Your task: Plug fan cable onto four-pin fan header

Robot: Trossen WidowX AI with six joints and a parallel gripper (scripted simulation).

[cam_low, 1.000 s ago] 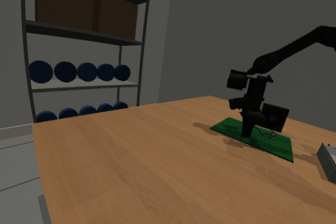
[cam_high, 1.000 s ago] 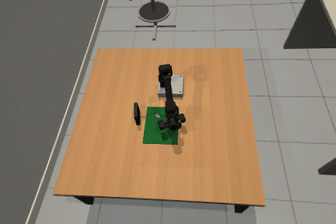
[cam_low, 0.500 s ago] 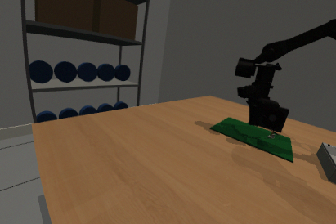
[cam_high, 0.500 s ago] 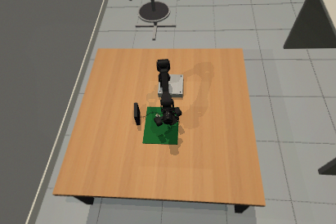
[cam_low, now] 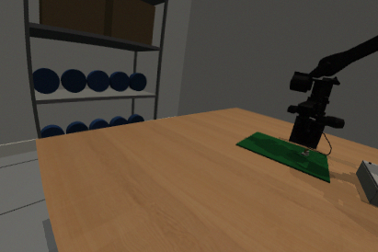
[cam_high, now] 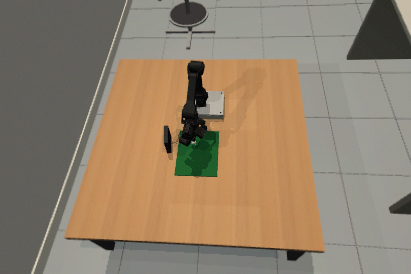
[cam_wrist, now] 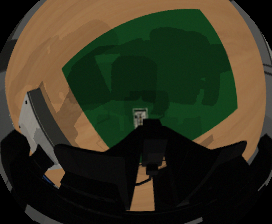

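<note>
The green board [cam_high: 206, 165] [cam_low: 274, 146] [cam_wrist: 167, 56] lies flat on the table. Its small pale four-pin header [cam_wrist: 140, 115] [cam_low: 304, 152] sits near the board's edge on the arm's side. My gripper [cam_high: 189, 136] [cam_low: 309, 137] [cam_wrist: 151, 129] is shut on the dark plug [cam_wrist: 151, 141] and holds it a little above the board, just short of the header. A thin cable [cam_low: 328, 143] runs from the plug. The black fan [cam_high: 166, 138] stands upright on the table just left of the board.
The arm's grey base box [cam_high: 217, 104] [cam_low: 375, 183] stands behind the board. A shelf rack [cam_low: 93, 69] with dark blue balls and boxes stands off the table. The wooden table [cam_high: 136, 200] extends widely around the board.
</note>
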